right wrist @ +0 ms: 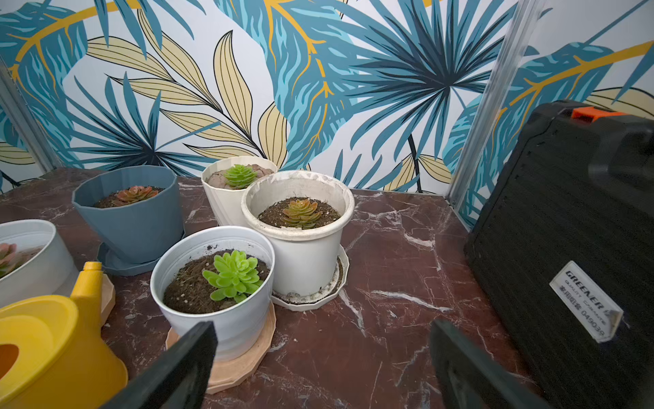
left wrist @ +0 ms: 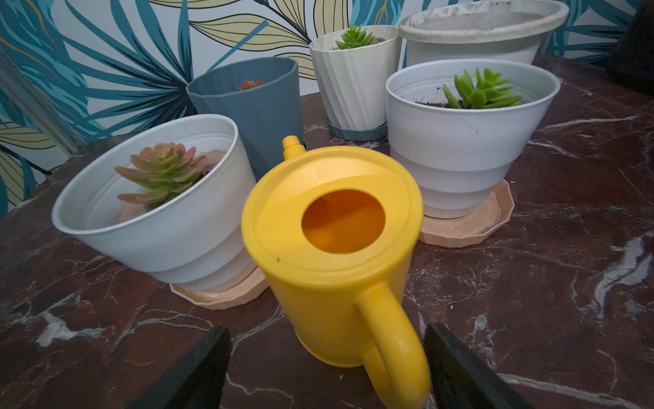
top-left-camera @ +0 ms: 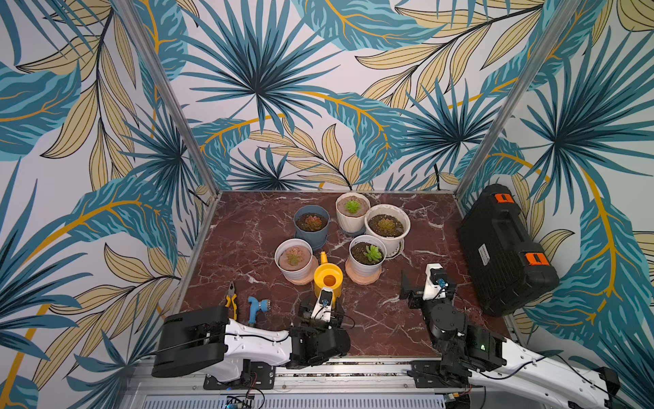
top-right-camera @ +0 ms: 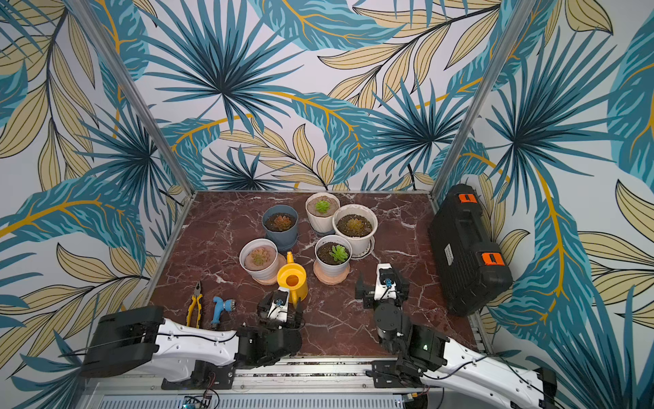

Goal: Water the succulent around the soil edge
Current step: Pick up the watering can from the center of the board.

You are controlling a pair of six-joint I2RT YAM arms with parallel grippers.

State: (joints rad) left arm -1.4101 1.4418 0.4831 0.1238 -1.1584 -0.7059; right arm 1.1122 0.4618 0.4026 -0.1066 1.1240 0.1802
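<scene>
A yellow watering can (top-left-camera: 329,279) (top-right-camera: 293,279) stands upright on the marble table, spout pointing away from me. My left gripper (top-left-camera: 321,306) (left wrist: 327,368) is open, its fingers on either side of the can's handle (left wrist: 393,347), which sits close to one finger with a wide gap to the other. Several potted succulents stand behind the can: a pink-green one (top-left-camera: 293,256) (left wrist: 162,173) and a bright green one (top-left-camera: 371,253) (right wrist: 233,274), both in white pots on peach saucers. My right gripper (top-left-camera: 426,283) (right wrist: 323,364) hangs open over bare table, nothing between its fingers.
Further back stand a blue pot (top-left-camera: 311,223), a ribbed cream pot (top-left-camera: 352,207) and a large white pot (top-left-camera: 386,225). Yellow pliers (top-left-camera: 230,301) and a blue hose nozzle (top-left-camera: 256,308) lie front left. A black case (top-left-camera: 506,248) leans at the right wall.
</scene>
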